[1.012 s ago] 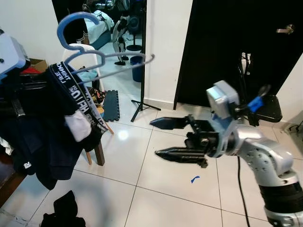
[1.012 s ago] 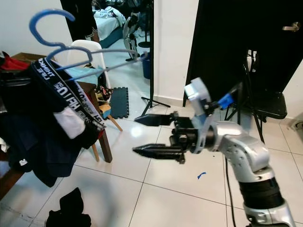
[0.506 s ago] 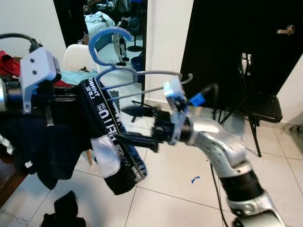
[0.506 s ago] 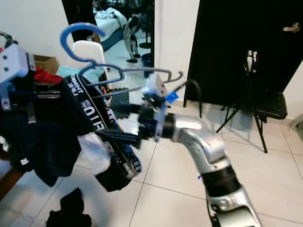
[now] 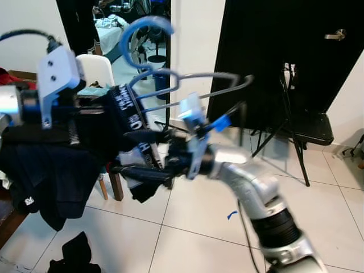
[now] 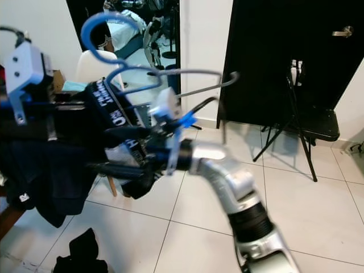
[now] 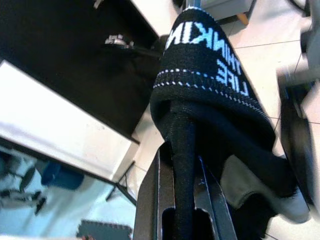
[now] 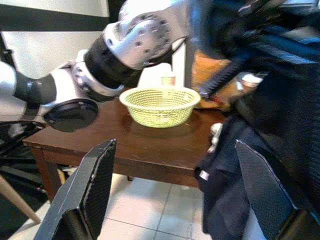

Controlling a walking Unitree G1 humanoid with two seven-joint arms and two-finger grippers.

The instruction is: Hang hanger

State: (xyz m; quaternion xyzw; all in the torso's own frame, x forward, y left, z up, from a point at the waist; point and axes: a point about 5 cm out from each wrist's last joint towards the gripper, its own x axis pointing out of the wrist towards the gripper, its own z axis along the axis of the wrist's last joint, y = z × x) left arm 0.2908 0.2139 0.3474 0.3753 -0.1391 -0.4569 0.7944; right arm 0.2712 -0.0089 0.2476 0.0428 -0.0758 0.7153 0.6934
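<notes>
The left tool [image 7: 182,200] is clamped on the black garment [image 5: 122,122] carried on the blue hanger [image 5: 170,74]. The right tool [image 5: 133,153] reaches in from the right with fingers spread wide, both above the garment's lower edge.

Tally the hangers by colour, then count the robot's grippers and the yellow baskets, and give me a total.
Blue hanger: 1
Grippers: 2, the left gripper clamped on the black waistband and the right gripper open by the garment
Yellow basket: 1
Total: 4
</notes>
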